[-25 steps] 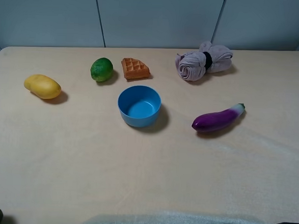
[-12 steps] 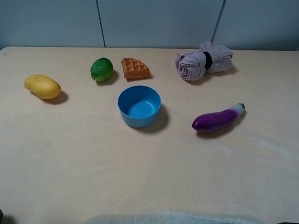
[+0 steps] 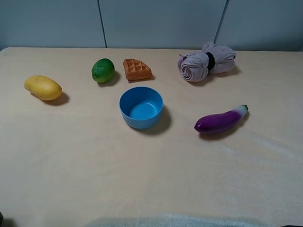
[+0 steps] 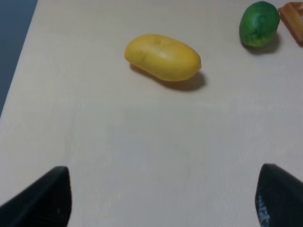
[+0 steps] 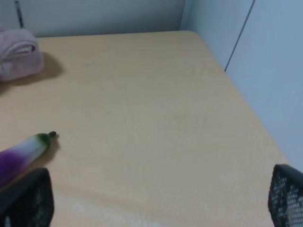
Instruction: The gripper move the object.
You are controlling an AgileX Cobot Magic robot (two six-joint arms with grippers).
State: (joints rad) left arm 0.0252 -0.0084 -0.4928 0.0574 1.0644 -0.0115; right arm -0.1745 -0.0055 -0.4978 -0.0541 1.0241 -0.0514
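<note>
The object, a small glossy green lime-like fruit [image 3: 103,70], rests on the table at the back left, just left of a waffle piece [image 3: 137,69]. The left wrist view catches the fruit [image 4: 259,23] far ahead of my left gripper [image 4: 163,208], whose dark fingertips [image 4: 45,201] stand wide apart with nothing between them. My right gripper [image 5: 158,203] is also open and empty, high over the table's right side. In the exterior high view only dark bits of the arms show at the two near corners.
A yellow mango [image 3: 43,87] lies at the left. A blue bowl [image 3: 141,107] stands mid-table, a purple eggplant [image 3: 221,120] lies to its right, and a rolled pink cloth [image 3: 205,61] sits at the back. A grey wall rises behind the table.
</note>
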